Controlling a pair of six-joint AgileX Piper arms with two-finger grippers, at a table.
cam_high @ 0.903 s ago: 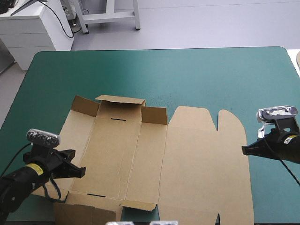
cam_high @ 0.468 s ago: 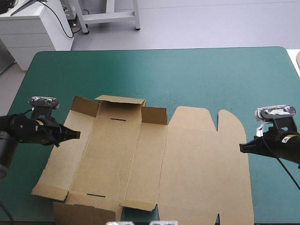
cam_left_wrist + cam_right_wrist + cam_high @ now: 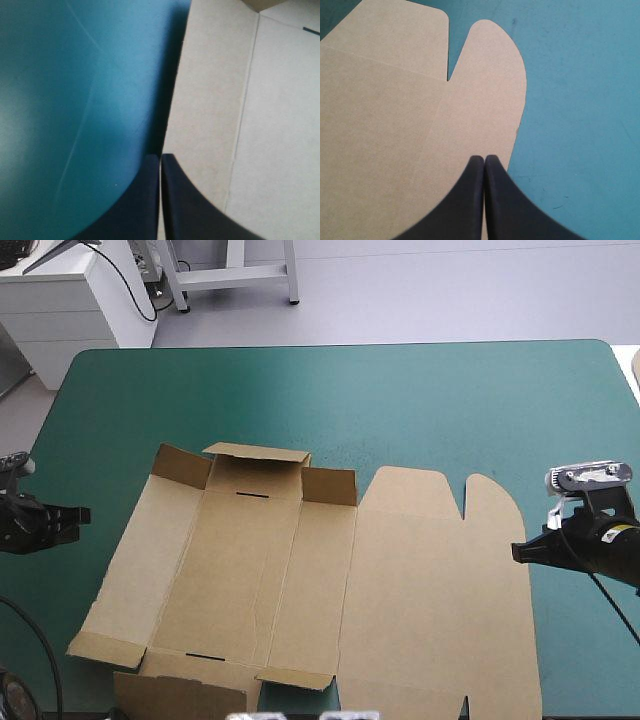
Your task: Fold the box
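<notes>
High view first: the box [image 3: 400, 580] lies opened out as a brown sheet on the teal-green cover [image 3: 400, 400], in the stretch between the two sets of black fingers. The short flaps along its far side are tipped up. The left gripper [image 3: 80, 513] sits out near the table's left edge, tips pointing at the box, with a strip of bare cover between them and the board. The right gripper [image 3: 519, 553] has its tip right at the box's right-hand edge; whether it is touching or just above, I can't tell from here.

Left wrist view: the left gripper [image 3: 160, 159] is pressed together into a single point, nothing between the fingers. The box [image 3: 250, 110] lies ahead of the tips and to one side, its edge running straight away from them, with cover [image 3: 75, 100] on the other side.

Right wrist view now: the right gripper [image 3: 484, 159] is also closed to a point and empty. The box [image 3: 395, 125] spreads ahead of and beside the fingers, its rounded tab directly ahead of the tips. Bare cover [image 3: 580, 100] fills the other side.
</notes>
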